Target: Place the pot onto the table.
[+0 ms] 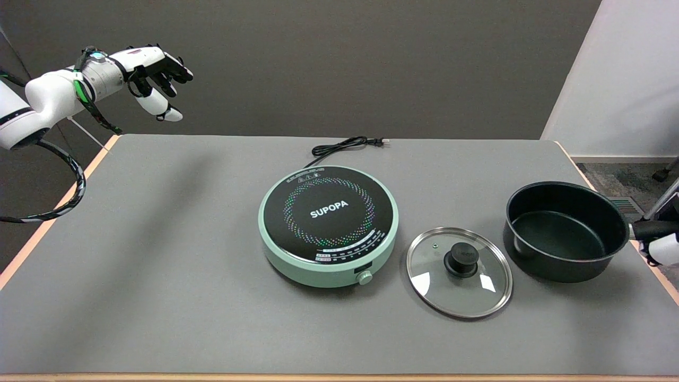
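1. Nearest the camera, the lid (459,272) is lying flat on the grey table (159,265), glass with a steel rim and a black knob sticking up in the middle. It's sitting between the cooker and the pot, just beside both, not touching either as far as I can see.
2. Next to it on the left, the cooker (328,225) is sitting mid-table: round, mint-green body, black top reading SUPOPA, small knob facing the near edge.
3. The pot (566,230) is sitting upright on the table at the right side, well off the cooker. It's dark all over, almost black, round with fairly deep walls, mouth opening straight up, nothing showing inside it. A thin lighter line is running along the rim.
4. Its handle is sticking out to the right, toward the table's right edge, so the pot's long axis is running left-right across the picture.
5. The right hand (658,241) is barely peeking in at the right edge, right at the end of that handle. Only a bit of black and white is showing, so I can't tell whether the fingers are grasping the handle or hanging loose.
6. Farthest back, the cord (345,146) is lying coiled behind the cooker, plug resting on the table.
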Tool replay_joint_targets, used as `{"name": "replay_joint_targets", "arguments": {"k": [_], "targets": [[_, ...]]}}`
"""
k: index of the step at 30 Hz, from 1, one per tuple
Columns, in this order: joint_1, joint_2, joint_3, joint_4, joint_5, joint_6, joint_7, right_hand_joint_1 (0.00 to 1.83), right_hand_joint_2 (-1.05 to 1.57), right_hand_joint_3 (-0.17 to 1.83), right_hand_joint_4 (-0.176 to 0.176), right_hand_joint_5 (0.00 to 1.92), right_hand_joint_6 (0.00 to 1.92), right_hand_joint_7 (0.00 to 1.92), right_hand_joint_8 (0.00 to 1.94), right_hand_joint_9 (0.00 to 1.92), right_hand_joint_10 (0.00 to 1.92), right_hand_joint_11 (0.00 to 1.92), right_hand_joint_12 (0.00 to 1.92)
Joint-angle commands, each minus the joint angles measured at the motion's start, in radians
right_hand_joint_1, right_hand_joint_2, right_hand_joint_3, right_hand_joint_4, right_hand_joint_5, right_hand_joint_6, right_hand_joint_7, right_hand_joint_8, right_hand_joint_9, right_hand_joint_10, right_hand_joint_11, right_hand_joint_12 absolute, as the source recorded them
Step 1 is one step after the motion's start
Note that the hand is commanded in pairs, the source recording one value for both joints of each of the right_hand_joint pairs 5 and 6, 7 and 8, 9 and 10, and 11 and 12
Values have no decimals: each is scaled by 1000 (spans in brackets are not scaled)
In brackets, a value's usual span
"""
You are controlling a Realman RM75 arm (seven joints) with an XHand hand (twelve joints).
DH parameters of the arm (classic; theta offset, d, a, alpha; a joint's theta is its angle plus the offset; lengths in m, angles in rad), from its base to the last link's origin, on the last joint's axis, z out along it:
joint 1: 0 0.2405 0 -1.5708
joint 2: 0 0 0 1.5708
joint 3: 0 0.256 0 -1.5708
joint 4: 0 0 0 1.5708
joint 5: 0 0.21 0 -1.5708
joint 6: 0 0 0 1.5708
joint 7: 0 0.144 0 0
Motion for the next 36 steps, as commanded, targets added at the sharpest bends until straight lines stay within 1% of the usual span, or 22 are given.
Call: {"name": "replay_joint_targets", "arguments": {"k": [1,2,3,4,5,6,7,8,9,10,11,13,15,16,17,18,20,21,23,28,32,36], "targets": [[13,14,-8,8,-3,-41,-142,1120,338,1544,-22,1162,1162,1162,1162,1162,1162,1162,1162],[13,14,-6,10,-3,-46,-151,1114,59,1766,0,1105,1105,1105,1105,1105,1105,1105,1105],[13,14,-5,12,-3,-52,-158,1108,-99,1833,14,1075,1075,1075,1075,1075,1075,1075,1075],[14,14,-3,15,-3,-58,-166,1109,-227,1833,40,1036,1036,1036,1036,1036,1036,1036,1036],[14,14,-3,16,-3,-61,-172,1122,-378,1833,129,962,962,962,962,962,962,962,962],[14,14,-3,19,-3,-65,-178,1131,-658,1833,176,684,684,684,684,684,684,684,684],[14,15,-3,22,-3,-68,-182,1143,-891,1833,176,430,430,430,430,430,430,430,430],[15,15,-3,23,-3,-69,-183,1184,-1003,1833,176,262,262,262,262,262,262,262,262],[16,15,-2,24,-3,-69,-184,1226,-1047,1833,171,138,138,138,138,138,138,138,138],[17,16,-1,25,-3,-69,-185,1238,-1047,1774,149,82,82,82,82,82,82,82,82],[17,17,-1,25,-3,-69,-187,1244,-1047,1621,121,55,55,55,55,55,55,55,55],[18,17,-1,27,-3,-67,-195,1278,-1047,1330,112,77,77,77,77,77,77,77,77],[19,17,-1,32,-3,-61,-203,1309,-1047,1282,106,72,72,72,72,72,72,72,72],[19,17,1,33,-3,-60,-205,1333,-1047,1314,107,141,141,141,141,141,141,141,141],[19,17,4,36,-3,-59,-205,1338,-1047,1336,98,138,138,138,138,138,138,138,138],[19,17,10,41,-3,-57,-205,1348,-1047,1366,69,153,153,153,153,153,153,153,153],[18,15,21,50,-3,-48,-205,1336,-1047,1349,-42,252,252,252,252,252,252,252,252],[16,14,28,57,-3,-34,-205,1327,-1047,1347,-54,289,289,289,289,289,289,289,289],[15,13,41,70,-2,-17,-205,1312,-1047,1263,-55,326,326,326,326,326,326,326,326],[10,10,117,124,4,-13,-205,1197,-1047,1043,-90,327,327,327,327,327,327,327,327],[10,12,178,155,3,-14,-205,1162,-1047,900,-95,286,286,286,286,286,286,286,286],[11,16,229,179,2,12,-201,1132,-1047,801,-87,260,260,260,260,260,260,260,260]]}}
